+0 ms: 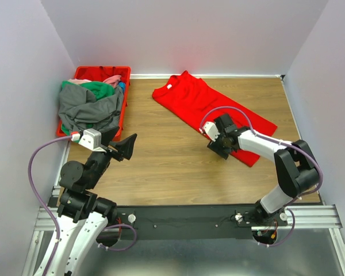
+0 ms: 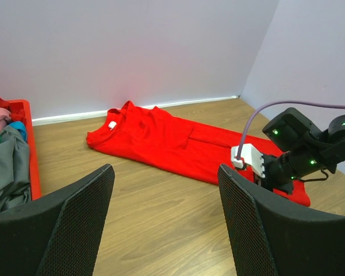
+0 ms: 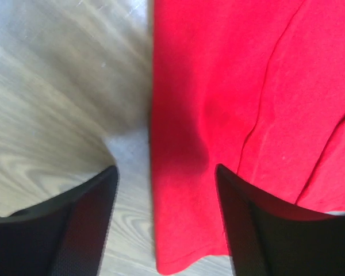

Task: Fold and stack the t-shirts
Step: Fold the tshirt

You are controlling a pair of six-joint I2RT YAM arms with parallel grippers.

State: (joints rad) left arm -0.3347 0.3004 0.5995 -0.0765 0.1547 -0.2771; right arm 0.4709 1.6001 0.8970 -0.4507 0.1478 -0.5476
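Several t-shirts (image 1: 86, 106), grey, green and pink, lie heaped in a red crate (image 1: 100, 69) at the far left corner of the table (image 1: 161, 167). Just in front of it the left fingers (image 1: 126, 145) hover spread wide above bare wood, grasping nothing. Further right, a red t-shirt (image 1: 190, 100) lies flat and elongated, its neck label (image 1: 168, 87) toward the crate. At its near end the right fingers (image 3: 75, 224) stand parted either side of the cloth's edge, not clenched on it.

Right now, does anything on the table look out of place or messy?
The red shirt lies askew, diagonal to the edges of the table, with uneven folds. In the crate, the grey shirt sits in a loose heap and drapes over the near rim. Nothing looks damaged or spilled.
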